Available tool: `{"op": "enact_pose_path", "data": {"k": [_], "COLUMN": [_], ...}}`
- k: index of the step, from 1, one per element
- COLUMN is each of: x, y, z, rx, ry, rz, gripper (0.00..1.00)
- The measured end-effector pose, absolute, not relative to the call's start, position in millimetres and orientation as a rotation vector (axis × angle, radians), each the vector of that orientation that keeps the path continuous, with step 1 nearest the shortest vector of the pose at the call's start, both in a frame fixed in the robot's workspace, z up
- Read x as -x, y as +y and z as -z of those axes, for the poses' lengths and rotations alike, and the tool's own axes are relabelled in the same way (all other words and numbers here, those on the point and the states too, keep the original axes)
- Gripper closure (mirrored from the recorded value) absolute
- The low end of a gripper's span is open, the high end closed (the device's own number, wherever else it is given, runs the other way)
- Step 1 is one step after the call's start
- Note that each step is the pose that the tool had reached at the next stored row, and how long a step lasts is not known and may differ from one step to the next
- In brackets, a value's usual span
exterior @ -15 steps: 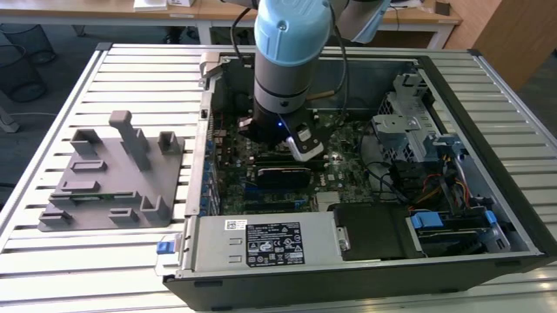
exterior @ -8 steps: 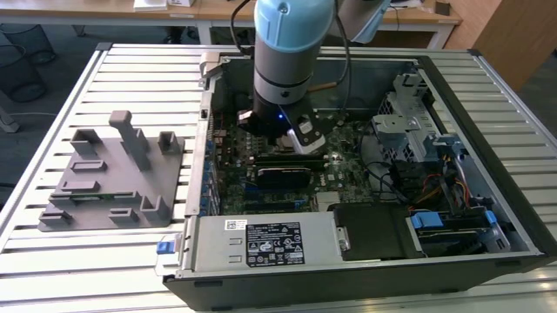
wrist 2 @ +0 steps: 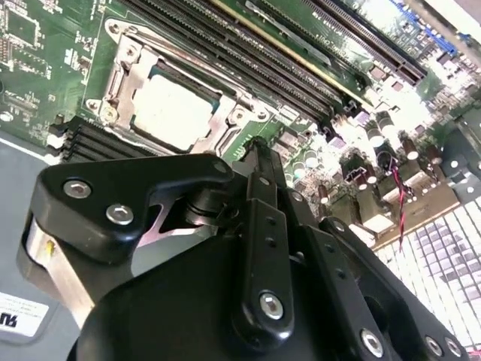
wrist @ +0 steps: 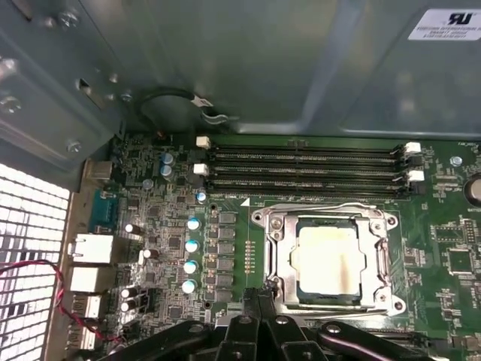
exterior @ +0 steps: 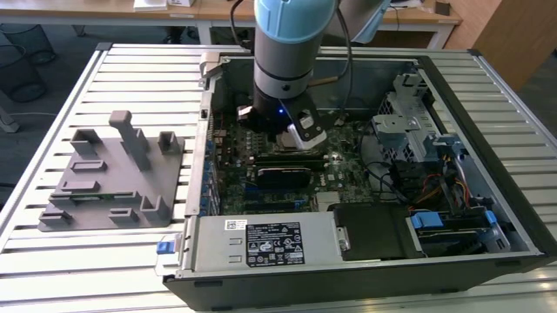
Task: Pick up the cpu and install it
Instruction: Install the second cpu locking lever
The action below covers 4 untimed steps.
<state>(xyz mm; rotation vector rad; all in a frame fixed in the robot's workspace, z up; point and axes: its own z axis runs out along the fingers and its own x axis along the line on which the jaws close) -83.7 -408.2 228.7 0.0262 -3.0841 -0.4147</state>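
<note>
1. Chip (wrist: 329, 259) lies flat inside the metal frame (wrist: 282, 259) on the green board (wrist: 225, 256), seen in both wrist views.
2. Claw (wrist: 259, 295) hangs over the board just beside the frame, toward its 7 o'clock corner, fingers pressed together and empty.
3. Grey plastic stand (exterior: 113, 176) sits at 9 o'clock of the computer case (exterior: 522, 222).

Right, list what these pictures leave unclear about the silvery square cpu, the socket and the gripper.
- Silvery square cpu lies in the metal-framed socket in both wrist views; whether it is fully seated is too fine to tell.
- Black gripper: its fingertips are cut off by the edge in the first wrist view and hidden by its own body in the second.
- Exterior view: the arm partly covers the socket.
</note>
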Motion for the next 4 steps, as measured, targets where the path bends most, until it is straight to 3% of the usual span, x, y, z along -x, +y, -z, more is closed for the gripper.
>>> {"op": "enact_pose_path", "data": {"k": [4], "x": [83.7], "y": [-408.2], "z": [-234.4], "rx": [-0.026], "ry": [-3.083], "rz": [0.415], "gripper": [0.89]}}
